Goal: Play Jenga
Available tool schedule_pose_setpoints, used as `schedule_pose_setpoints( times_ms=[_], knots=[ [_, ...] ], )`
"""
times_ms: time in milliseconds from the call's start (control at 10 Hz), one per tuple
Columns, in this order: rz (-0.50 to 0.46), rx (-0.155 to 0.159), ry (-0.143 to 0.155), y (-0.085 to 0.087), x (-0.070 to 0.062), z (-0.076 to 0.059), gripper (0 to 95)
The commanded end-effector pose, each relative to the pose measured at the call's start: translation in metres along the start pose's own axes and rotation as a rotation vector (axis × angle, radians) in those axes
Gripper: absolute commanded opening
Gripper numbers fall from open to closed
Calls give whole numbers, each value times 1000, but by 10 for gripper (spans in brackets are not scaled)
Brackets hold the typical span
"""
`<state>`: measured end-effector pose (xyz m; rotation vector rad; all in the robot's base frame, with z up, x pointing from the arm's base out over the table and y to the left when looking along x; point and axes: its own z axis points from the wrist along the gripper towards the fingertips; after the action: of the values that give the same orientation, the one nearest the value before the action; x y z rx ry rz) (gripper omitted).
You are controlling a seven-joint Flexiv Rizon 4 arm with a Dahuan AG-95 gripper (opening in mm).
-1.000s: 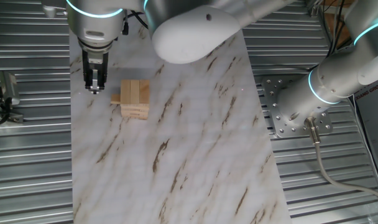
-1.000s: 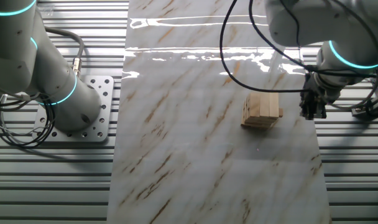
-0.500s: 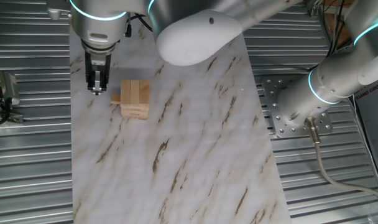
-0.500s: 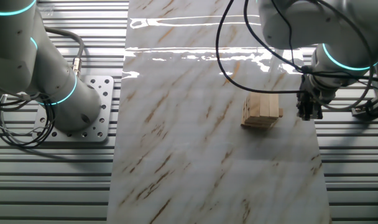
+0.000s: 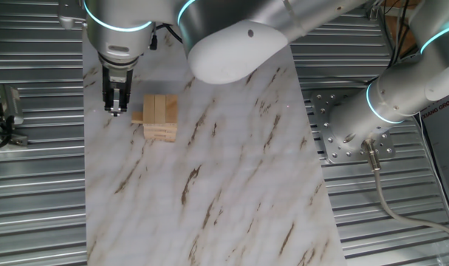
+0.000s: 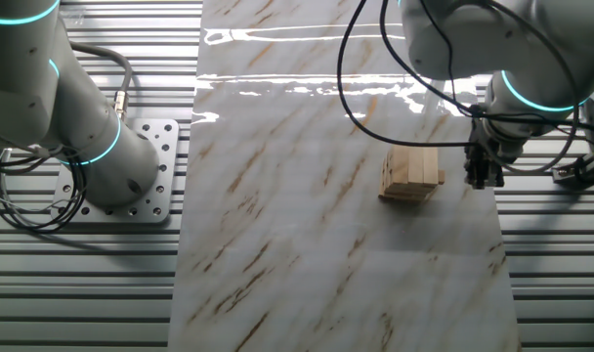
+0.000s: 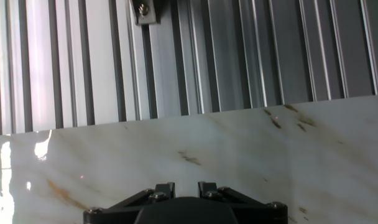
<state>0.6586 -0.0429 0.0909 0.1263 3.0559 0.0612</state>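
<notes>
From my station I see the Jenga [image 5: 159,117] stack standing on the marble-patterned board [image 5: 210,185], toward the corner of it that lies near the arm's hand; in the other fixed view the same stack [image 6: 411,173] sits close to the board's right edge. Its top layer shows three pale blocks lying side by side, with crosswise layers beneath, and one low block sticks out a little from the side that faces the hand. My gripper [image 5: 115,109] hangs just beside the stack, fingers pointing down at the board, apart from the wood with a strip of bare marble between them. In the other fixed view the gripper [image 6: 480,176] is over the board's edge strip, level with the stack and not touching it. The jaws look slightly open with nothing between them, as far as the dark fingers let me judge. The hand view shows only the black base of the gripper at the bottom, the marble surface under it, and the ribbed metal table [image 7: 239,56] beyond the board's edge; the stack does not appear there. A second grey arm [image 6: 72,117] stands bolted to a plate on the metal table, well apart from the blocks.
</notes>
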Motion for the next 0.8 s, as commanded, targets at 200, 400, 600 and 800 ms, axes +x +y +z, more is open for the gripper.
schedule_pose_setpoints(
  times_ms=[200,400,600,800],
  knots=[
    [5,-2,-4,0,2,2,190],
    [9,-2,-6,1,3,5,190],
    [13,-1,-9,2,5,8,190],
    [19,2,-7,3,5,10,190]
  ],
)
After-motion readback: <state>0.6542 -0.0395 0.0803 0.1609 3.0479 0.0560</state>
